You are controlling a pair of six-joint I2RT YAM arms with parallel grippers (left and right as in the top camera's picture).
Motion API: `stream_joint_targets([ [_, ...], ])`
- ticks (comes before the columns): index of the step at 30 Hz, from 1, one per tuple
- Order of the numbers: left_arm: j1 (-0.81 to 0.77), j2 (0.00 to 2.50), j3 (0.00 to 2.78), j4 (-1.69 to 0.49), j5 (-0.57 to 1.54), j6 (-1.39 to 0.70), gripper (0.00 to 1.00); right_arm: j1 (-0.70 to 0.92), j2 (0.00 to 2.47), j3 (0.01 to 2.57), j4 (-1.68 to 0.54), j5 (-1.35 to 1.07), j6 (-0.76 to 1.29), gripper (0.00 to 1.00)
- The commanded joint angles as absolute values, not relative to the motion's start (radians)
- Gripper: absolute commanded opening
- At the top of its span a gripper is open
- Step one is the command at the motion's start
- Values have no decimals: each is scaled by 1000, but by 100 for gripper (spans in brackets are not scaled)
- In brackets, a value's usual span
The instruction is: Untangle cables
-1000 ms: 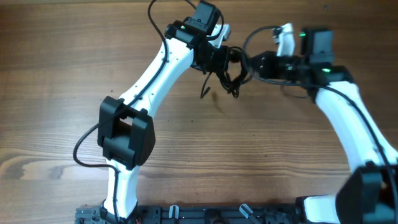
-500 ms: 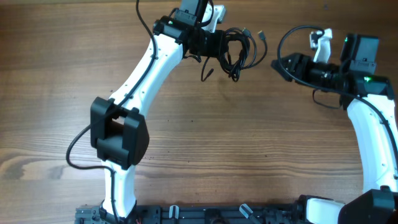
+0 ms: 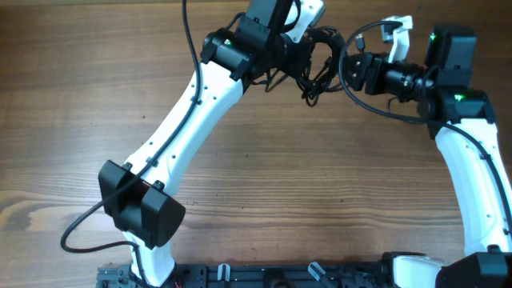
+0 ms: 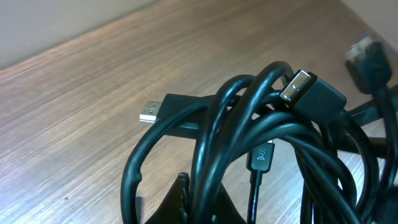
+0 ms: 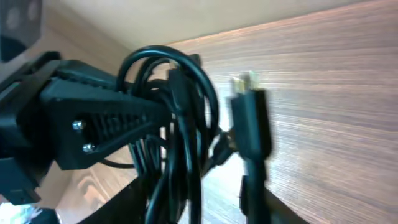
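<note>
The left claw (image 3: 306,56) stays clamped on the cables (image 3: 323,70) near the bench's (image 3: 80,88) far edge. The right claw (image 3: 350,70), its opening unclear, has returned beside them, likely to grab a strand.

A: Look at your left arm (image 3: 188,108): white shells on the long links, black housings at the joints, the lowest one a big blocky box (image 3: 144,212).
B: And you can see a thin black cable (image 3: 80,232) looping out beside it.
A: Your right arm (image 3: 472,168) matches, white and black, with green lights (image 3: 436,36) on its wrist block and a small white bracket (image 3: 398,28) there.
B: Up close, your right gripper has black ribbed fingers (image 5: 106,121) with two silver screws (image 5: 76,125).
</note>
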State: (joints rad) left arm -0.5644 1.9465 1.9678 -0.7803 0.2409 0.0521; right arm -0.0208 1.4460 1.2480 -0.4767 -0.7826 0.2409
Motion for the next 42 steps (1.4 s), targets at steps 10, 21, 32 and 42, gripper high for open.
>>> stream_joint_targets([
  [10,-556,1857,1974,-774,137,-99,4,-21,1461,1266,-612,-497,307,7],
  [21,-556,1863,1974,-827,136,-174,4,-20,1436,1272,-521,-479,367,57],
  [32,-556,1863,1974,-857,103,-305,4,4,1408,1271,-339,-847,136,54],
  [42,-559,1863,1974,-934,160,-347,4,76,1417,1269,-338,-748,80,34],
])
